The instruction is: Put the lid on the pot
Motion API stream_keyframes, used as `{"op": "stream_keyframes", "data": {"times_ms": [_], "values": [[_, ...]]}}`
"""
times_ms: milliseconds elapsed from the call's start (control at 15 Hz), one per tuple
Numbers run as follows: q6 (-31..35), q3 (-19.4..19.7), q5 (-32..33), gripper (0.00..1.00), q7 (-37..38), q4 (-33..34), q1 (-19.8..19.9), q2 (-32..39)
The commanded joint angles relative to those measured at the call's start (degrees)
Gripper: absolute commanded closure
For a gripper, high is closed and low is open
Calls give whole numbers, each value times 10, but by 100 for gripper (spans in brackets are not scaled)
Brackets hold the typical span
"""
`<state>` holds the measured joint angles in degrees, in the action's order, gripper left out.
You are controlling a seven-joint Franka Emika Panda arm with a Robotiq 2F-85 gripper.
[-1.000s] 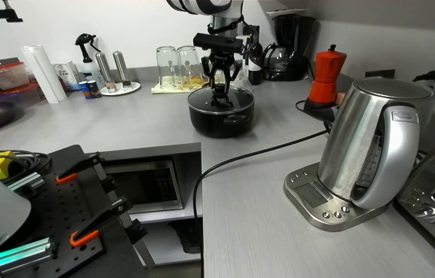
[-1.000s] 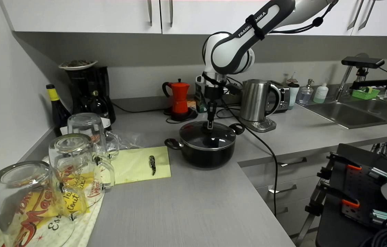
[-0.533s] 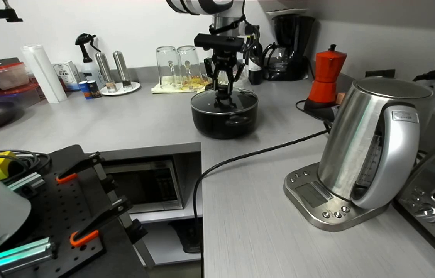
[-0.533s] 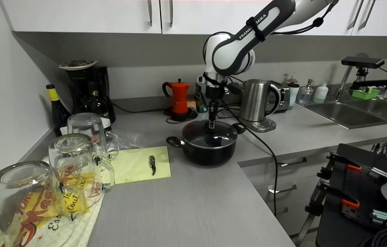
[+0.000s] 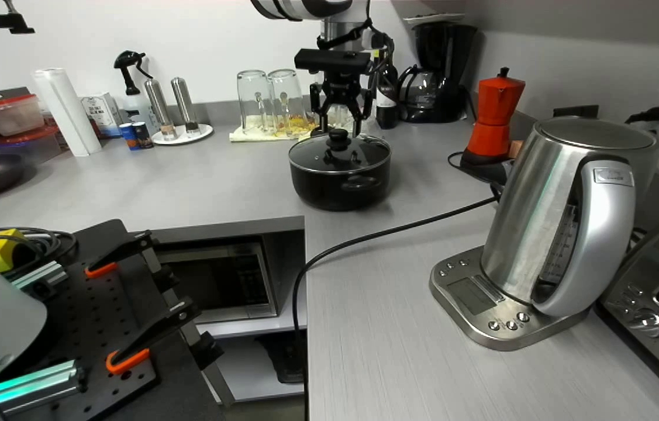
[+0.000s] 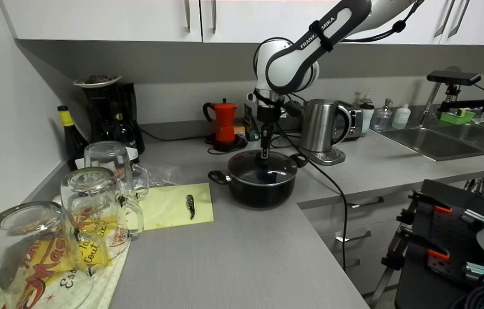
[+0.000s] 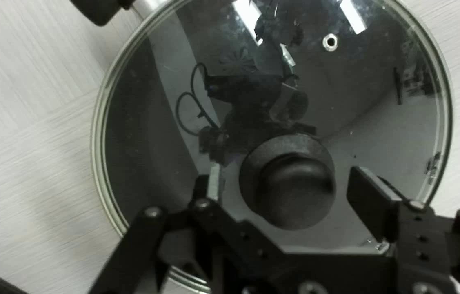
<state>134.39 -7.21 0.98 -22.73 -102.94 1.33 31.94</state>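
The glass lid [image 5: 329, 161] lies flat on the black pot [image 5: 335, 192], its rim meeting the pot's rim all round as far as both exterior views show. My gripper [image 5: 340, 127] stands straight above the lid, one finger on each side of the dark knob. Seen in the wrist view, the gripper [image 7: 292, 183] is open, with a gap between each of its pads [image 7: 214, 181] and the knob [image 7: 299, 192]. In an exterior view the near finger hides part of the knob on the lid [image 6: 244, 169]. The pot [image 6: 261, 195] rests upright on the counter.
A black cord [image 5: 387, 227] crosses the counter close to the pot. Around it stand a steel kettle [image 5: 540, 216], a red moka pot [image 5: 492, 117], a coffee maker [image 5: 443, 70] and glass mugs [image 5: 256, 99]. The counter's inner corner [image 5: 304, 217] lies just in front of the pot.
The gripper was shut on the knob; its fingers have since spread and let go. Earlier, pot and lid shifted slightly together with the gripper, and they have stayed put over the last half second.
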Motion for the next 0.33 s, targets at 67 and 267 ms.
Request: {"op": "stream_keyframes", "data": {"times_ms": [67, 267], "values": [[18, 11, 15, 0, 16, -38, -5, -58], [4, 6, 5, 0, 2, -11, -1, -42]]}}
